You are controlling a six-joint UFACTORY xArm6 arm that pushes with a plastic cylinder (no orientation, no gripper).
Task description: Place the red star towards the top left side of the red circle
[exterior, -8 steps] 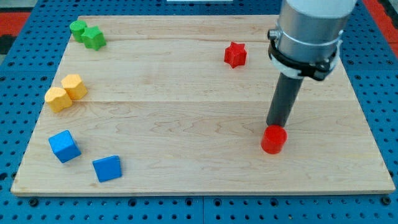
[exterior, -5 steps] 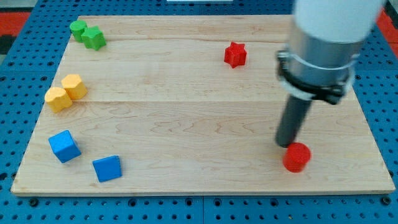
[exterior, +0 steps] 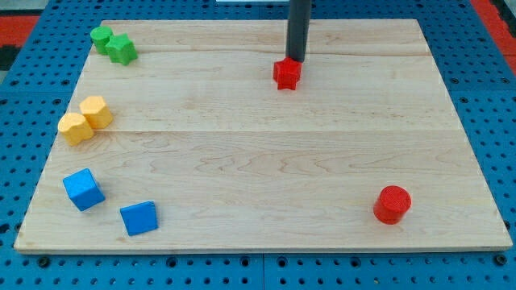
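Observation:
The red star [exterior: 286, 74] lies near the board's top middle. My tip [exterior: 296, 60] touches its upper right edge, with the dark rod rising straight up out of the view's top. The red circle [exterior: 393, 204] sits far off at the board's lower right, well below and to the right of the star.
A green circle [exterior: 101, 35] and a green star [exterior: 122, 49] sit at the top left. Two yellow blocks [exterior: 85, 119] lie at the left edge. A blue cube [exterior: 84, 189] and a second blue block [exterior: 139, 217] lie at the lower left. The wooden board [exterior: 258, 145] rests on a blue pegboard.
The rod left the red circle, after pushing it down and right, and moved up to the red star. The star has shifted slightly left and down.

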